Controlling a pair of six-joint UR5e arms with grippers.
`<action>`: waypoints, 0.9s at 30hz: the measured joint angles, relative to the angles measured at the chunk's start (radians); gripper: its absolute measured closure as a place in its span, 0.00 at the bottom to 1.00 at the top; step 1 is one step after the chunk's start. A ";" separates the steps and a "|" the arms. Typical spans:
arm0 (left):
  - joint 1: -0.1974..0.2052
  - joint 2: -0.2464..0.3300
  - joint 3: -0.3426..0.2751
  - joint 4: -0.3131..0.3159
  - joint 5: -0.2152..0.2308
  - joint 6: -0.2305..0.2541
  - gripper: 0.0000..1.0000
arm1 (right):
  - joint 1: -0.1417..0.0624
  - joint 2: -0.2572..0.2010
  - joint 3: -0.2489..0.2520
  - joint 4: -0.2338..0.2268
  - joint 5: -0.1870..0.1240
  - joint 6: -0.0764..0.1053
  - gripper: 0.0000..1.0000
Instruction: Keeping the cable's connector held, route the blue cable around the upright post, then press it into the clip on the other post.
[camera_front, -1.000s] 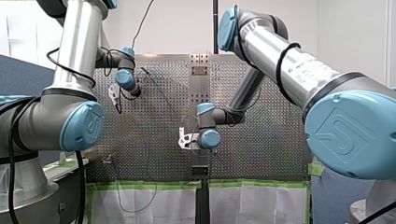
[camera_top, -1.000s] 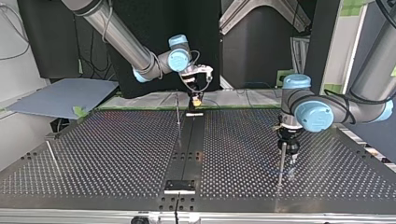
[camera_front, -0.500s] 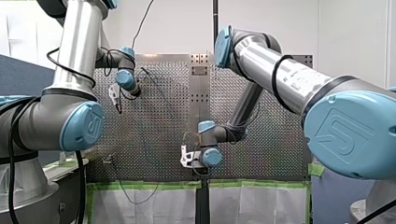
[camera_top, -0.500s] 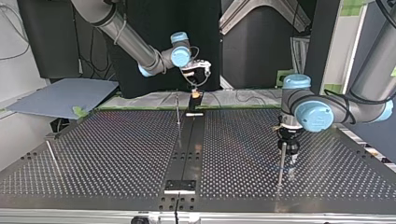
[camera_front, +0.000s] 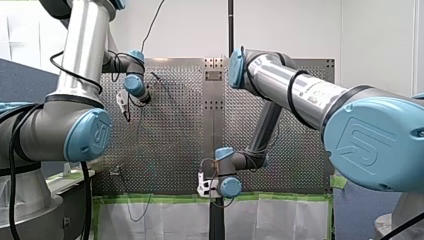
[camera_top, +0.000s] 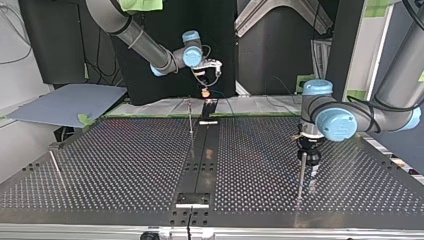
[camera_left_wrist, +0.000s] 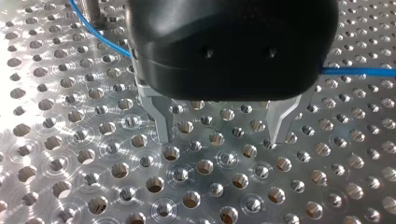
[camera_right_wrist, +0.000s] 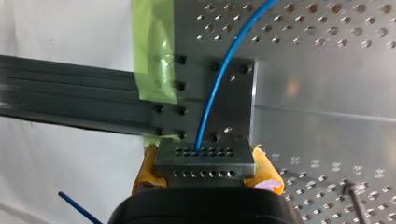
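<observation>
Since a second ago my right hand (camera_right_wrist: 205, 170) has moved down. Its yellow pads are clamped on the connector (camera_right_wrist: 204, 158), and the blue cable (camera_right_wrist: 219, 79) runs out of it across the holes. My left hand (camera_left_wrist: 222, 135) hasn't budged: fingers apart, empty, hovering just beside the post (camera_top: 301, 172), with the cable passing behind it.

a: what carries it all?
b: a perforated metal table (camera_top: 125, 165), with a dark strip (camera_top: 202, 155) down its middle.
a: and on it?
b: a thin post (camera_top: 190, 117) stands beside the strip, a second post (camera_top: 301, 172) at the top view's right. green tape (camera_right_wrist: 154, 51) sticks to one edge.
</observation>
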 joint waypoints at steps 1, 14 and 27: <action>0.000 0.000 0.000 0.000 0.000 0.000 0.01 | -0.002 0.004 0.001 -0.001 0.000 0.000 1.00; 0.000 0.000 0.000 0.000 -0.001 -0.001 0.01 | -0.026 0.053 0.012 -0.034 0.007 0.005 1.00; 0.000 0.000 0.000 0.000 -0.001 -0.002 0.01 | -0.053 0.079 0.038 -0.082 0.008 0.014 1.00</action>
